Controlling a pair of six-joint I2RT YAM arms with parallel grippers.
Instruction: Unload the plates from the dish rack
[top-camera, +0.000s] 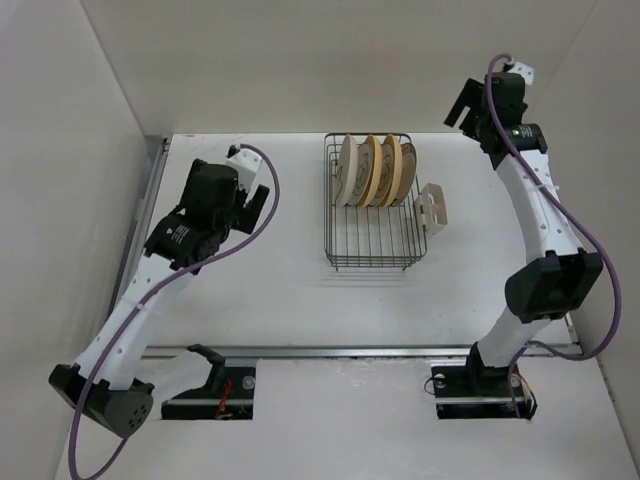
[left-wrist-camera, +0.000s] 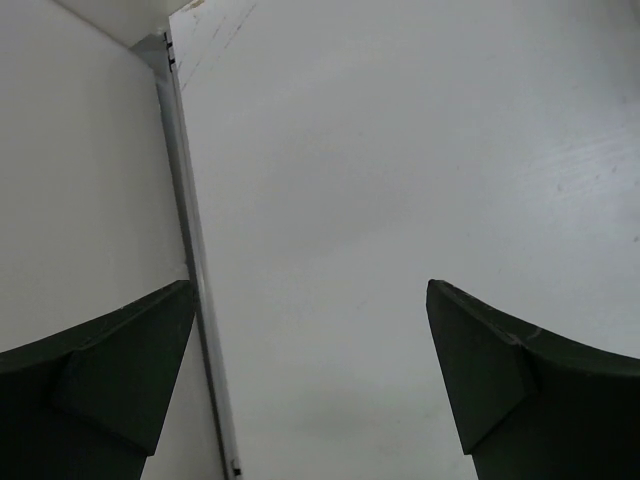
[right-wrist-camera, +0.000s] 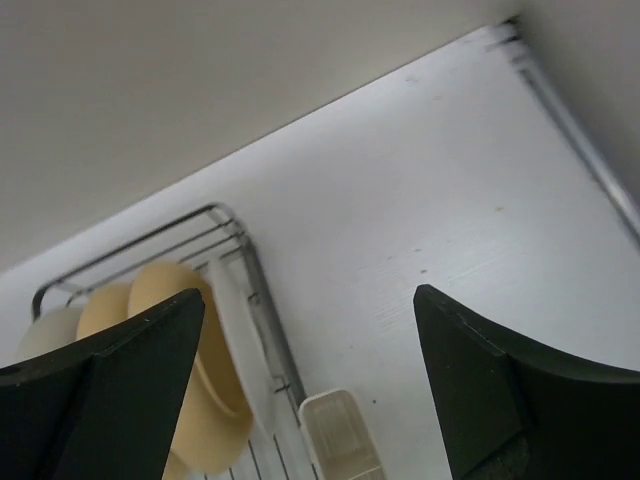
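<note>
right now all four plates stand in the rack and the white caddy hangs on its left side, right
No: the white caddy hangs on the right side of the dish rack, per the top external view. All four plates do stand in it.

White table (top-camera: 280, 300): dish rack (top-camera: 372, 245) standing at far centre.

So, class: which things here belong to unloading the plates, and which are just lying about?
Belong to the job: plates; dish rack; left gripper; right gripper.
Lying about: white caddy; table.
</note>
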